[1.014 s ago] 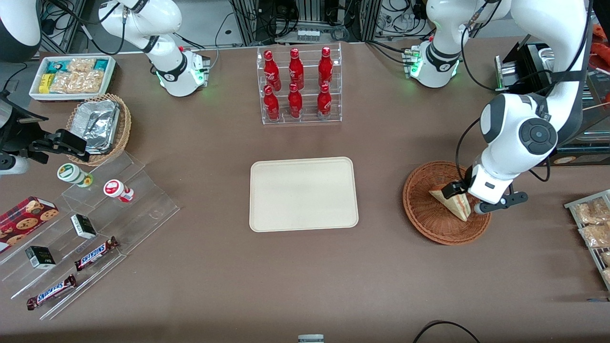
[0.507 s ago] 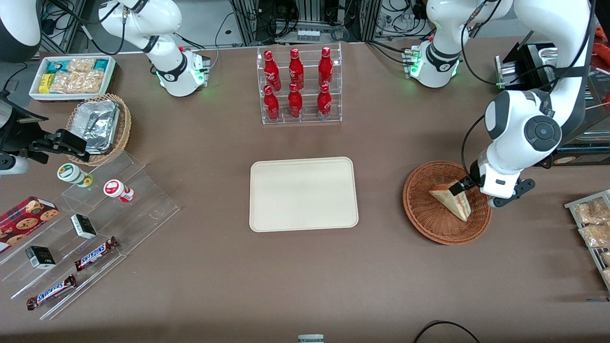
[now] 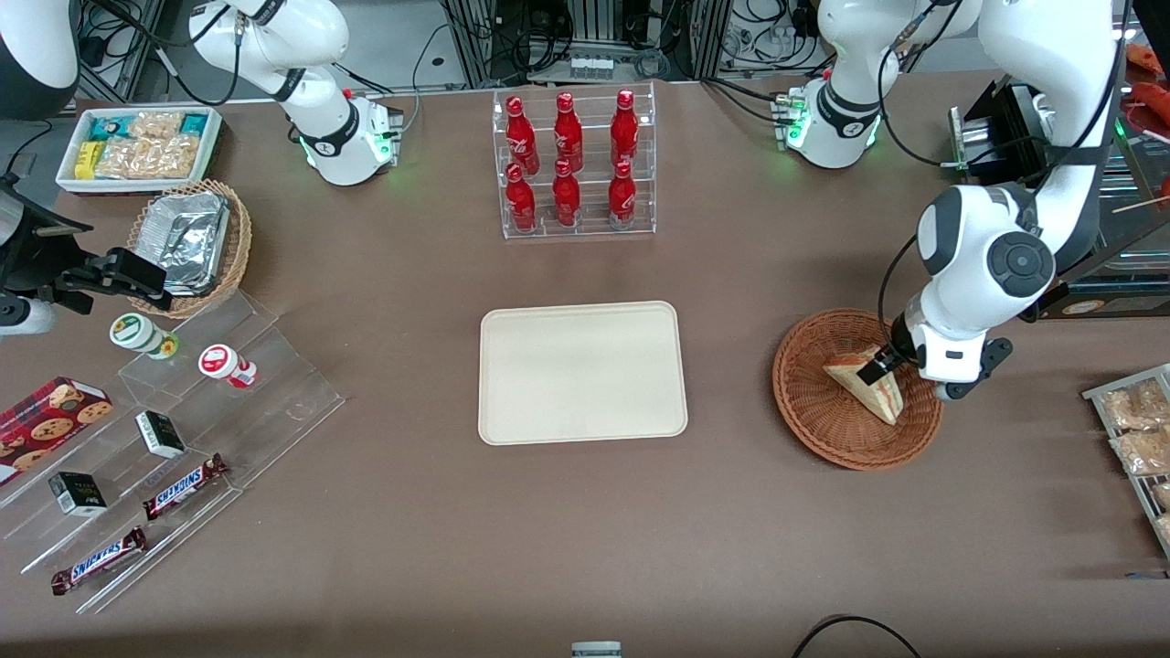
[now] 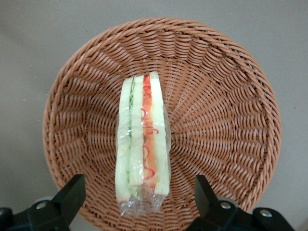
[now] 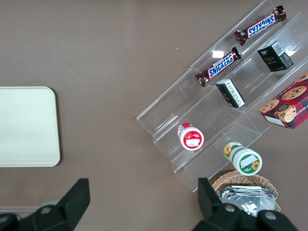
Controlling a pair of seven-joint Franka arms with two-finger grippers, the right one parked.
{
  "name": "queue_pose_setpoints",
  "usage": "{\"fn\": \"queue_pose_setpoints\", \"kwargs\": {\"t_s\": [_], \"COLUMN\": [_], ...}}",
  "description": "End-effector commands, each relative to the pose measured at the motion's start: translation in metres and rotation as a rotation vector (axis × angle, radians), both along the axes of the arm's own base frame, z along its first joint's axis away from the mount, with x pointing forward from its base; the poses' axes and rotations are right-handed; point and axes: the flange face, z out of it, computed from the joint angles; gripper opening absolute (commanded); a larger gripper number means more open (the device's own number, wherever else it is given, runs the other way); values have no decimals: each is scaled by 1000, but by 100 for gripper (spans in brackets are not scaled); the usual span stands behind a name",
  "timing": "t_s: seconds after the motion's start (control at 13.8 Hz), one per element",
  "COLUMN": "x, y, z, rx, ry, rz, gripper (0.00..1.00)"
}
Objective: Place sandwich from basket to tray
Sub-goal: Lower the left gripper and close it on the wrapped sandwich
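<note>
Lying nearest the front camera toward the parked arm's end of the table, two Snickers bars [image 3: 137, 521] are resting on a clear stepped display stand [image 3: 183, 439], with small dark boxes [image 3: 160, 433] and two round lidded cups [image 3: 226, 364] sitting on the steps farther up. Sitting toward the working arm's end, the basket [image 3: 823, 429] is holding the sandwich [image 3: 864, 388], which is standing on its edge in clear wrap with its filling layers facing up. In the left wrist view the sandwich [image 4: 142, 144] is lying across the middle of the woven basket [image 4: 226, 110]. The gripper [image 3: 891, 361] is hovering over the basket just above the sandwich's wider end; its fingers [image 4: 72, 192] are spread wide, one on each side of the sandwich and touching neither face, so it is gripping nothing. The tray [image 3: 582, 372] is lying flat at the table's middle, well apart from the basket and bare. Farther from the camera, a clear rack of red bottles [image 3: 571, 164] is standing in two rows. A lighter wicker basket with foil containers [image 3: 187, 242] and a white bin of snack packets [image 3: 137, 146] are sitting toward the parked arm's end.
</note>
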Motion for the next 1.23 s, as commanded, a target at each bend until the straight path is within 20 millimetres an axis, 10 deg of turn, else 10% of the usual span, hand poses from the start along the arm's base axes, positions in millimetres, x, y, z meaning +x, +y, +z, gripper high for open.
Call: {"fn": "queue_pose_setpoints", "kwargs": {"t_s": [0.0, 0.36, 0.65, 1.16], "x": [3, -2, -5, 16], "y": [-4, -4, -3, -40], "z": [-21, -45, -46, 27], "rx": [-13, -12, -7, 18], "ry": [-12, 31, 43, 51], "rz": [65, 87, 123, 35], "gripper": [100, 98, 0, 0]}}
